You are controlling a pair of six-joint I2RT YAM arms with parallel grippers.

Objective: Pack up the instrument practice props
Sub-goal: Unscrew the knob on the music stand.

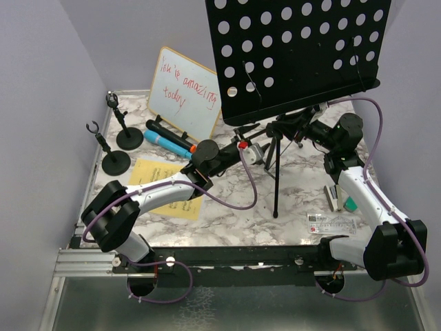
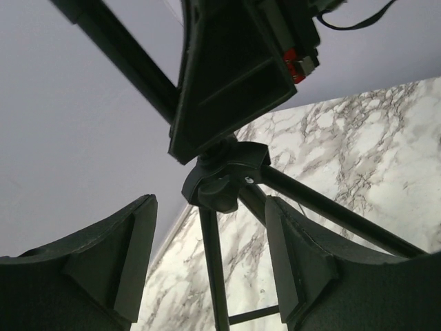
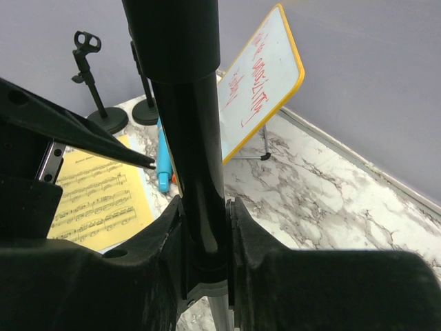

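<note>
The tall black perforated music desk (image 1: 296, 48) stands on its tripod (image 1: 275, 148) at the table's middle back. My right gripper (image 3: 204, 234) is shut on the stand's black pole (image 3: 196, 138), just right of the tripod in the top view (image 1: 310, 129). My left gripper (image 2: 210, 262) is open below the tripod hub (image 2: 224, 183), with one leg (image 2: 215, 276) between its fingers and untouched. The black microphone (image 1: 169, 133) and blue microphone (image 1: 165, 143) lie at the left. Two mic holders (image 1: 129, 136) (image 1: 114, 161) stand by them. Yellow sheet music (image 1: 162, 181) lies under my left arm.
The wood-framed whiteboard (image 1: 185, 93) with red writing leans at the back left, just behind the microphones. A small stapler (image 1: 335, 197) and a clear ruler (image 1: 332, 223) lie at the front right beside my right arm. Purple cables loop round both arms.
</note>
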